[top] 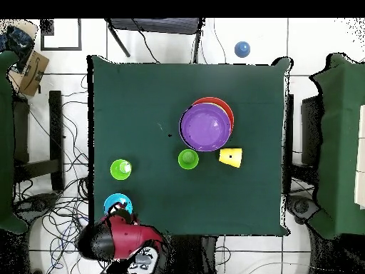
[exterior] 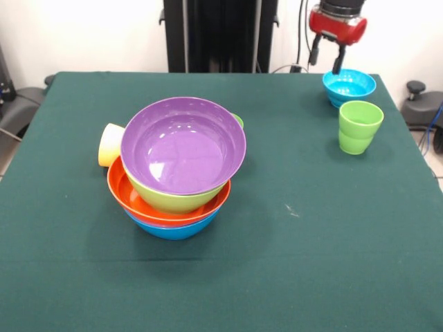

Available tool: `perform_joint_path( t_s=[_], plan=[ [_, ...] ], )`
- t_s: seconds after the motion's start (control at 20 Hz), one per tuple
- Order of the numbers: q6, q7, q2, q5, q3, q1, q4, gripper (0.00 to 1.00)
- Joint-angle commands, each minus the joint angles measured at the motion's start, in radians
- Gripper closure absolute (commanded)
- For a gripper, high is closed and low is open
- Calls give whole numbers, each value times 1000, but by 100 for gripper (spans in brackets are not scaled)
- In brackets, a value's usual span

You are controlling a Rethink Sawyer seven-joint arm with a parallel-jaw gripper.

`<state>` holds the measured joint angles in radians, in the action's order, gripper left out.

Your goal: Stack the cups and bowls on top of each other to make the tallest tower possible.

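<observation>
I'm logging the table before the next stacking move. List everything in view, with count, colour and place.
Tower of bowls: one pile of four, blue lowest, then orange, lime green, purple on top; left of the table's middle in the front view.
Turquoise bowl: one, alone at the far right corner in the front view, below the gripper.
Light green cup: one, upright, just in front of the turquoise bowl, apart from it.
Green cup: one, upright beside the tower in the overhead view; mostly hidden behind it in the front view.
Yellow cup: one, on its side, by the tower's left side.
Table: one, dark green cloth.
Blue ball: one, on the floor beyond the table.
Gripper: one, red and black, fingers apart, above the turquoise bowl.
</observation>
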<state>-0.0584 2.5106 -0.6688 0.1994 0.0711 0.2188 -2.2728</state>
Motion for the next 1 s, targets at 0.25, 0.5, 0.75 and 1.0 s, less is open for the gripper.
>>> perform_joint_path(
  t_s=[0.25, 0.5, 0.75, 1.0],
  plan=[
    [206, 157, -38, 113, -5, 108, 91, 0],
    [264, 149, -71, 124, 11, 134, 115, 0],
    [280, 139, -63, 125, 15, 138, 149, 0],
    [352, 158, -55, 140, 57, 180, 221, 0]
  ],
)
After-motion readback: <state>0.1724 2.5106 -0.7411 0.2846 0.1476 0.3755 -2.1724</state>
